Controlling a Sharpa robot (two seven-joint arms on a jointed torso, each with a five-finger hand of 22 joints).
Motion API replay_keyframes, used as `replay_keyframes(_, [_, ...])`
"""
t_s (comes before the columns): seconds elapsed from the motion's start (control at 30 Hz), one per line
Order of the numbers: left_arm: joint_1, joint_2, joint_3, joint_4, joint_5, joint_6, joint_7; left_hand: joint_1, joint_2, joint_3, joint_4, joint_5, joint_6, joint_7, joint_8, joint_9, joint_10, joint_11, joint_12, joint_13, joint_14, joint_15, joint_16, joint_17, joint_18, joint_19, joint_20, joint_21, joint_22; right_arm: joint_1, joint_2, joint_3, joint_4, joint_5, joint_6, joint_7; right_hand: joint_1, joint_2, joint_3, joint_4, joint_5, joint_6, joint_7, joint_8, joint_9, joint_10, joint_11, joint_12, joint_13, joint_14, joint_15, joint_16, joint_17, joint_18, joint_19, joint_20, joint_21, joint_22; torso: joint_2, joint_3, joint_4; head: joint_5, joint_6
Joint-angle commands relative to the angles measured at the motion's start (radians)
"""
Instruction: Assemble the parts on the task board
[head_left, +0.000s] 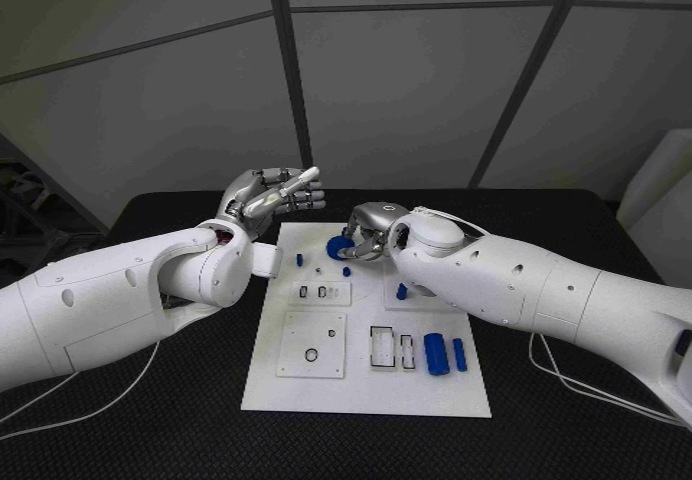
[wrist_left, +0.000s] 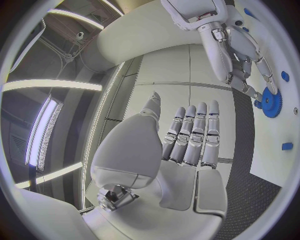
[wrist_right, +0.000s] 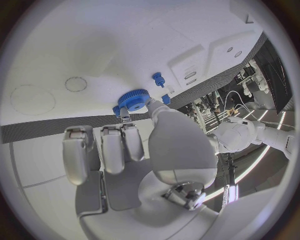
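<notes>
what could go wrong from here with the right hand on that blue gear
The right hand touches the blue gear only with its fingertips, so the gear may tip or slip as it is pressed or turned. A small blue peg stands close beside the gear on the task board and might get knocked. The left hand is raised off the board with its fingers apart and nothing in it, so nothing would steady the board if it shifts.

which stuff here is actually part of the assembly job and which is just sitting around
Part of the job:
- task board
- blue gear, touched by the right robot hand
- two blue cylinders lying on the board
- small blue peg

Just there:
- left robot hand, raised off the board, holding nothing
- black table
- white cable
</notes>
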Motion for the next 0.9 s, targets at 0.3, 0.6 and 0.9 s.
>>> replay_keyframes(0.3, [0.002,-0.009,0.001,0.005,-0.001,0.009,0.001,0.0,0.008,-0.001,-0.006,0.004,-0.005,0.016,-0.004,-0.002,0.001,0.005,-0.004,-0.001,-0.001,0.007,-0.005,-0.001,-0.016,-0.002,0.004,0.001,-0.001,-0.01,-0.12,0.002,0.122,0.035,-0.306,0.074,0.053,-0.009,0.02,-0.049,0.024,0.006,-0.001,-0.003,-0.006,0.013,-0.004,-0.003,0.114,0.057,-0.001,0.0,0.034,-0.015,0.106,-0.002,0.003,0.263,-0.002,0.0012,-0.0017,0.0,0.004])
replay_keyframes(0.6, [0.002,-0.027,0.001,0.013,0.0,0.011,0.0,0.0,0.008,-0.001,-0.006,0.004,-0.005,0.016,-0.004,-0.002,0.001,0.005,-0.004,-0.001,-0.001,0.007,-0.005,-0.001,-0.016,-0.002,0.004,0.001,-0.001,-0.015,-0.373,0.028,0.278,0.333,-0.261,0.275,0.093,-0.029,0.025,-0.072,-0.035,0.024,-0.005,-0.002,-0.008,-0.028,-0.007,-0.079,0.055,0.039,-0.003,-0.04,-0.038,-0.015,0.106,-0.005,0.003,0.263,-0.011,-0.0005,-0.0209,-0.001,0.014])
replay_keyframes(0.9, [0.001,-0.031,0.0,0.013,0.005,0.013,0.003,0.0,0.008,-0.001,-0.007,0.004,-0.005,0.016,-0.004,-0.002,0.001,0.005,-0.005,-0.001,-0.001,0.007,-0.005,-0.001,-0.016,-0.002,0.005,0.001,-0.002,-0.016,-0.504,0.033,0.24,0.453,-0.169,0.379,0.187,-0.065,0.036,-0.136,-0.044,0.027,-0.005,-0.005,-0.01,-0.041,-0.009,-0.108,0.034,0.04,-0.005,-0.046,-0.037,-0.015,0.106,-0.007,0.003,0.263,-0.016,0.0064,-0.0415,-0.011,0.021])
